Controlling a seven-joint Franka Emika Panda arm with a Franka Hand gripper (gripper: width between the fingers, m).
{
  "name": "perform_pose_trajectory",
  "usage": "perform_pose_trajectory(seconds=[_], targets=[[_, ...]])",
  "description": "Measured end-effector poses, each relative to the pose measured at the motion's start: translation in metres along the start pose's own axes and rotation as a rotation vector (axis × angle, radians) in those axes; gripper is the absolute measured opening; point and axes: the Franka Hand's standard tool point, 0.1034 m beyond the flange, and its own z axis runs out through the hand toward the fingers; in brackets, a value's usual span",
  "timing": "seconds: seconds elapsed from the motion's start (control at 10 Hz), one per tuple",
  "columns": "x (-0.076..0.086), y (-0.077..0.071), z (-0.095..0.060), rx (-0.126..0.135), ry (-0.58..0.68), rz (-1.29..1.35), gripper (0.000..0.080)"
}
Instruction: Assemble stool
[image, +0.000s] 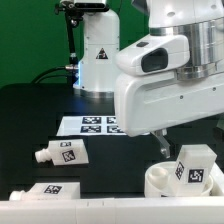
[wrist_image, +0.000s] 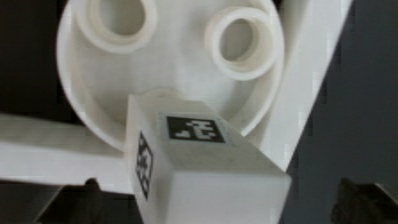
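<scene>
**At the seat: tool (wrist_image: 199, 208) wide open about a standing leg (image: 196, 168)**

On the black worktop (image: 30, 120), at the exterior view's lower right, is the white round seat (image: 160, 182) of the stool. The standing leg rises at the seat's right side. It is a little tilted and shows a black-and-white tag to the camera. It seems to touch the seat, but I cannot tell if it sits in one of the holes.

The arm hangs just above this place and hides most of the tool in the exterior view. In the wrist view the two dark fingertips (wrist_image: 71, 205) stand far apart, one on each side of the standing leg (wrist_image: 196, 150). A gap shows on both sides, so the tool is wide and holds nothing. Behind the leg, the seat (wrist_image: 107, 80) turns its flat face to the camera, with two large round holes in it.

Two more legs lie on their sides, well apart from the seat. The first lying leg (image: 60, 153) is near the middle of the exterior view's left half. The second lying leg (image: 50, 190) is at the lower left edge. Each carries a tag.

The marker board (image: 92, 125) lies flat on the worktop, further back than the first lying leg. The white robot base (image: 98, 50) stands behind the marker board.
</scene>
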Motion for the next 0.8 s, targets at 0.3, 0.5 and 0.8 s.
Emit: perform_pose_trajectory(seconds=[0.3, 0.5, 0.8], targets=[[0.002, -0.006, 0.0, -0.067, -0.046, -0.496, 0.0649], [0.0, -0.001, 0.0, -0.067, -0.052, -0.594, 0.0649], [0.009, 0.009, 0.012, -0.075, -0.099, -1.004, 0.0649]])
